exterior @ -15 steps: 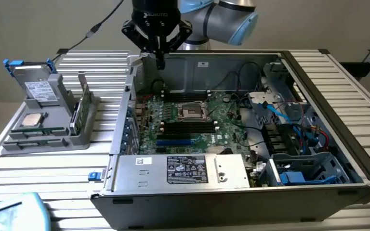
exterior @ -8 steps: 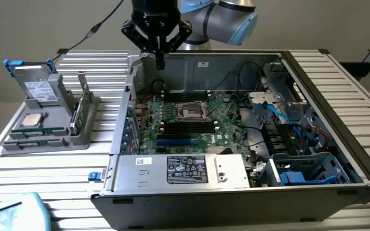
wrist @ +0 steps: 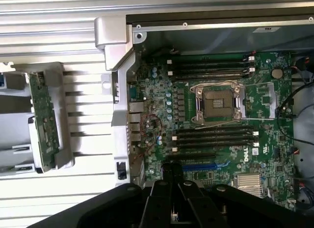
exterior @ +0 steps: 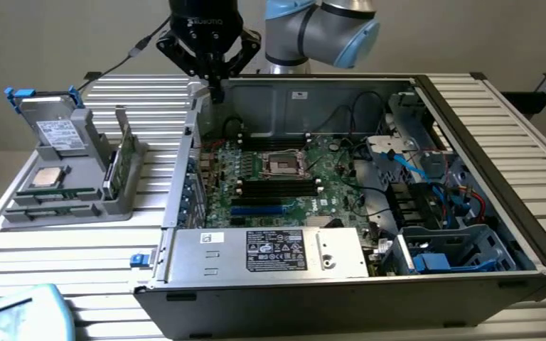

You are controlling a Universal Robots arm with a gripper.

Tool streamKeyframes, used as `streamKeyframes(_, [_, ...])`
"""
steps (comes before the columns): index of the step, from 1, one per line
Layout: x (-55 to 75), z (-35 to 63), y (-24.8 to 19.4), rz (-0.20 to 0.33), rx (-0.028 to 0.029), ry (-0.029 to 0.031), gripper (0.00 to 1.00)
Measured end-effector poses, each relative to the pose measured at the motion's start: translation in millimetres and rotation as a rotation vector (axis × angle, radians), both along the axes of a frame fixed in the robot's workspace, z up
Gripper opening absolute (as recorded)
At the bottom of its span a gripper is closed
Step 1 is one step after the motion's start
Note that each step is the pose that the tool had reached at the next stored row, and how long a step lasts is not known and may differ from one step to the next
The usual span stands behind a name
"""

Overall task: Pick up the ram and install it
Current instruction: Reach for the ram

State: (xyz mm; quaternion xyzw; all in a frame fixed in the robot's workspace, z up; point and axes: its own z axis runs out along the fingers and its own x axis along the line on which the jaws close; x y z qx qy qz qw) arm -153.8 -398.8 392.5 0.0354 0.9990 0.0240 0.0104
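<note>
The ram (exterior: 111,174) is a thin green stick standing on edge in a grey holder (exterior: 74,206) at the exterior view's left; in the wrist view the long green board in that holder is an expansion card. My gripper (exterior: 216,94) hangs shut above the back left corner of the open computer case (exterior: 349,288), well apart from the ram and holding nothing. Its black fingers (wrist: 172,175) sit together over the motherboard's edge. The black memory slots (wrist: 216,135) on the green motherboard (exterior: 283,192) flank the CPU socket (wrist: 218,102).
A square silver CPU chip (exterior: 47,177) and a drive with blue clips (exterior: 57,131) also rest on the holder. The case holds a silver power supply (exterior: 273,252), cables (exterior: 425,185) and a blue drive cage (exterior: 443,259). The slatted table (exterior: 55,256) surrounds everything.
</note>
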Motion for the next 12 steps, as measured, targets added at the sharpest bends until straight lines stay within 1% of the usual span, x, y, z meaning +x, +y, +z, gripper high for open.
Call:
streamKeyframes(4, [-18.4,-0.1,0.0,0.0,0.0,0.0,0.1])
streamKeyframes(12, [-54.7,-1.7,0.0,0.0,0.0,-0.0038,0.1])
